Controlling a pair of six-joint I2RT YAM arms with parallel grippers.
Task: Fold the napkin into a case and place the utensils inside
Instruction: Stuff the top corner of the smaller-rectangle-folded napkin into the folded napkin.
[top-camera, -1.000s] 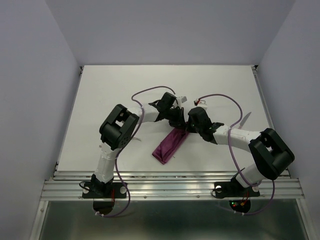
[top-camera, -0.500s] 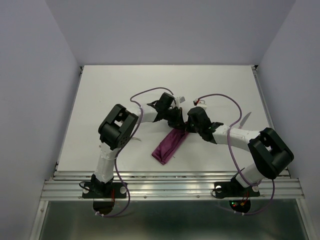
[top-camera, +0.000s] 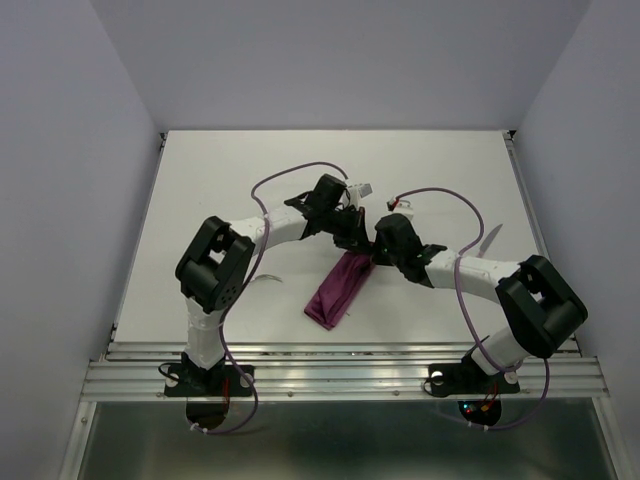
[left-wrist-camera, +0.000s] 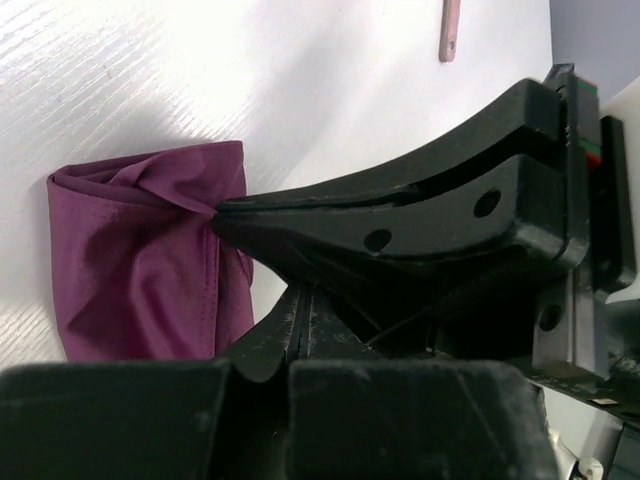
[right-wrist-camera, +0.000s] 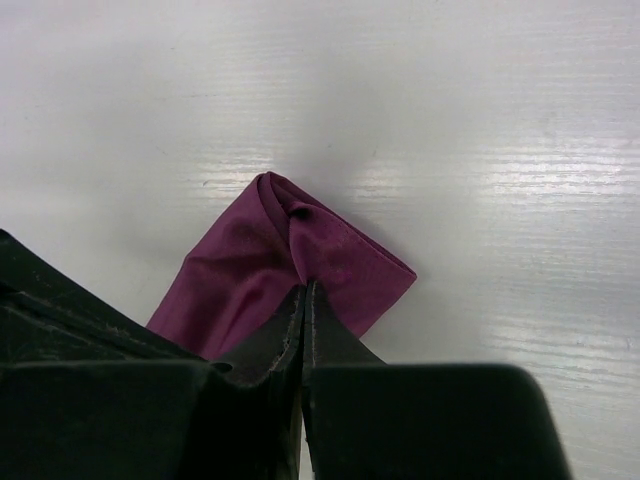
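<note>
At far end of folded burgundy cloth napkin (top-camera: 335, 290), my right gripper (right-wrist-camera: 303, 295) pinches it, left gripper (left-wrist-camera: 303, 310) closed beside; next, spread its mouth.

Overhead camera first: it sits high behind the two arm bases, tilted down and forward across the whole white worktop (top-camera: 220, 190), side walls included, everything small and far off. Down to the left wrist camera, riding right behind the left claw (left-wrist-camera: 300, 335). It stares along its own black fingers, low and very near the surface, with the right claw (left-wrist-camera: 218, 208) crossing its frame sideways. The right wrist camera is tucked in just as tight, looking steeply down past its own fingertips from close in. All three views meet at one spot, the far end of the napkin (top-camera: 340, 288), mid-worktop.
</note>
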